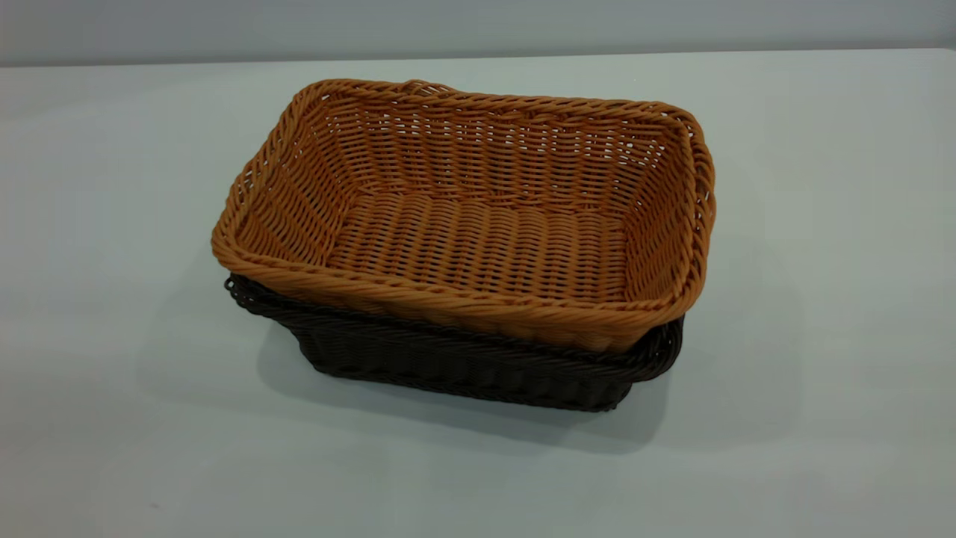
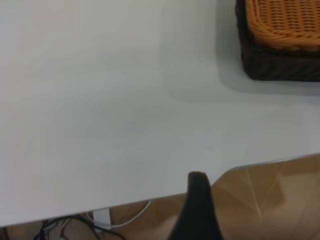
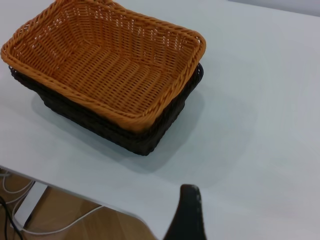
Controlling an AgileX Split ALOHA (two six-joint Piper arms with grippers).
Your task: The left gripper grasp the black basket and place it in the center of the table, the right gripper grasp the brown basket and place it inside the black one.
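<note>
Neither gripper shows enough to judge its fingers. In the left wrist view only one dark, blurred fingertip of the left gripper (image 2: 197, 210) pokes into the frame, hanging over the table's edge and touching nothing; whether its fingers are apart or together cannot be told. The right wrist view is much the same: a single dark tip of the right gripper (image 3: 187, 212) rises into the frame above the table's near edge, holding nothing and well apart from the baskets, and its spread cannot be told either. Neither arm appears in the exterior view.

The brown basket (image 1: 478, 217) sits nested inside the black basket (image 1: 478, 366), and the pair stands near the middle of the pale table (image 1: 112, 187). The brown one rides high, its braided rim well above the black rim, and it seems slightly skewed, overhanging at the exterior view's left end. Its inside is empty.

Most of the black basket is hidden by the brown one; only its rim and outer wall show. The left wrist view cuts both baskets off, catching just one corner of them. Below the table edge, wooden flooring (image 2: 270, 195) and some cables (image 3: 20, 210) are visible, though blurred.
</note>
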